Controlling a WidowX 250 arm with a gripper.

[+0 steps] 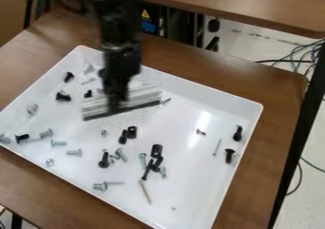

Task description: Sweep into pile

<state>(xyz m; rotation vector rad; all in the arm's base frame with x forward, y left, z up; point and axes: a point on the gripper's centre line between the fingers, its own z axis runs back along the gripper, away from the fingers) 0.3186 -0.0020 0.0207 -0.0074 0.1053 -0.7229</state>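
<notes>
At the near side, a thin tan pin (145,192) and a silver screw (100,186) lie in the white tray (196,185). Past them, you have a loose bunch of black and silver bits (157,151). Two black screws (229,156) sit off to the right. Farther back, on the left, your gripper (118,100) looks closed on the gray sweeper (143,96). You seem to be at the sweeping step, and the bits are too spread out to be a pile. Next, get the sweeper behind the far left screws (69,77) and push them to the middle.
</notes>
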